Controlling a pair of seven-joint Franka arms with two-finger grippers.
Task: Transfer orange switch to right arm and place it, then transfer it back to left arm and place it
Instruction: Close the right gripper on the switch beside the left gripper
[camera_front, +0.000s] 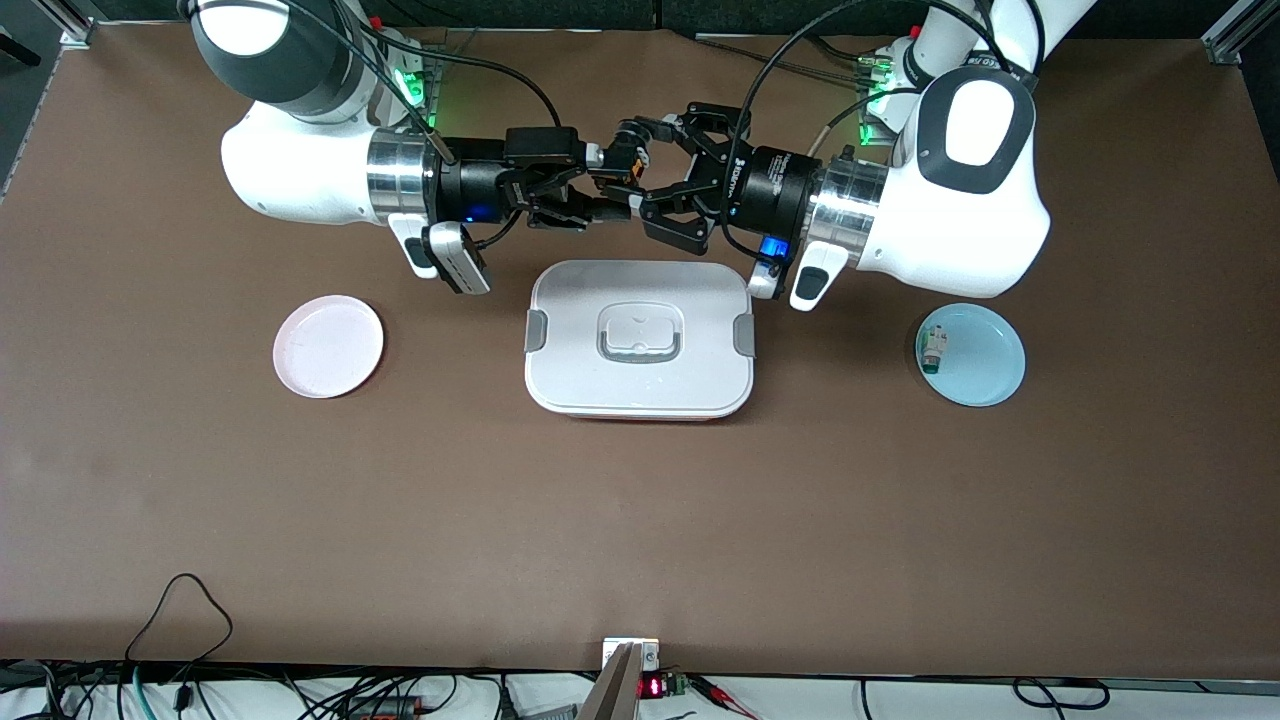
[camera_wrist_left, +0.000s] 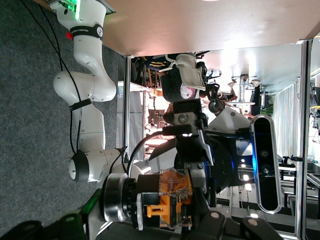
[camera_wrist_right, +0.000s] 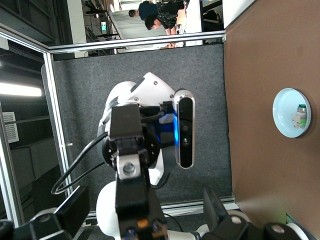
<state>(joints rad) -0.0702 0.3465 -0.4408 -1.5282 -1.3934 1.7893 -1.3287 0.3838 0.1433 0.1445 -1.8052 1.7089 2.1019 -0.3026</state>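
Left gripper clamped on the orange switch (over the table), right gripper wide open around it.

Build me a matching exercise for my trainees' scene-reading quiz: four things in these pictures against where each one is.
Things:
1. small black-and-orange cylindrical switch
2. large white lidded plastic box
3. small white component with a green end
4. round pink plate

Places:
A. on the round light-blue plate
B. toward the right arm's end of the table
C. in the air between both grippers
D. mid-table, between the plates

Pairs: 1-C, 2-D, 3-A, 4-B
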